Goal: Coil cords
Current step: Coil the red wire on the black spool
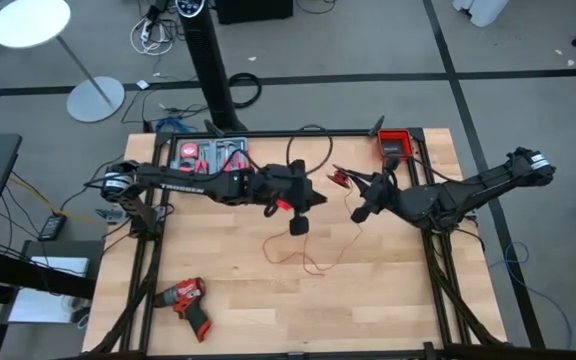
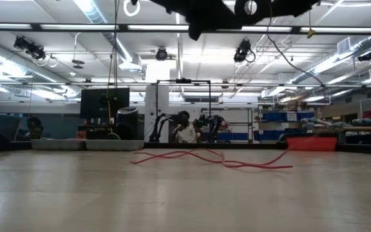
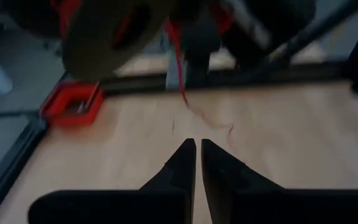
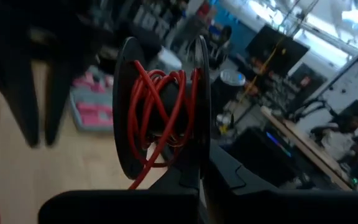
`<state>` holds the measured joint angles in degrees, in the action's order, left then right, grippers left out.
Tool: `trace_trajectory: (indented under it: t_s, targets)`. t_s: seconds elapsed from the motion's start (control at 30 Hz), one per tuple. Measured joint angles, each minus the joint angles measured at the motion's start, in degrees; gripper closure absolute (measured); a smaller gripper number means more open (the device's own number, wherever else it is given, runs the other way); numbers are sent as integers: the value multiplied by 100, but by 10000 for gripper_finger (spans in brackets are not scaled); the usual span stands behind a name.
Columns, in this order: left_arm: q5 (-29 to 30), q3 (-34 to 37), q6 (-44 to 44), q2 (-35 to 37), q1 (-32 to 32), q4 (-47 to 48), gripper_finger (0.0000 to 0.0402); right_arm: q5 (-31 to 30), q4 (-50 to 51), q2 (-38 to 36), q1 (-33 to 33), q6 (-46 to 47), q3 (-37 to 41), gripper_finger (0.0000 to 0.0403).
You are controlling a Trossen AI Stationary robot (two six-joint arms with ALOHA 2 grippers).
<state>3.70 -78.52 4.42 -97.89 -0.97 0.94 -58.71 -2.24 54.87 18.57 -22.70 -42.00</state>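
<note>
Red wire [image 1: 313, 262]: partly wound on a spool [image 4: 160, 118], the rest trailing loose over the table.
Right gripper [image 4: 199, 177]: fingers closed on the spool's rim, held above mid-table.
Left gripper [image 3: 196, 152]: fingers nearly together, empty, facing the spool.
Progress: several turns wound; a long loose run is left. Black cable looped near the back rail.
Table [image 1: 388, 300]: pale wood, a red drill [image 1: 186, 300] near its front-left corner, red tray [image 1: 394, 143] at the back.
Room: workshop, a seated person beyond.

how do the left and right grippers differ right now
The right gripper is shut on a black spool wound with red wire; the left gripper, fingers almost touching, holds nothing. The left gripper tilts down toward the table; the right gripper points more level. Both hang above the table.
</note>
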Motion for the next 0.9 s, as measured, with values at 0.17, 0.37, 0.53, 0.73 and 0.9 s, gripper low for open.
trace_trajectory:
  t_s: [0.17,0.37,0.53,0.73,0.9]
  targets:
    - [-589,2,-577,-54,-227,-923,371,46,-1068,0,15,-859,0,403]
    - [-894,0,-1079,-52,-316,-1650,365,416,-2072,-4,57,-1640,0,403]
    - [-918,0,-1131,-52,-304,-1763,315,526,-2158,0,39,-1802,0,403]
    - [-848,0,-1223,-105,-277,-1578,249,645,-2205,23,37,-1796,0,403]
    - [-895,7,-1224,-278,-219,-1543,239,776,-2289,61,-140,-1801,0,403]
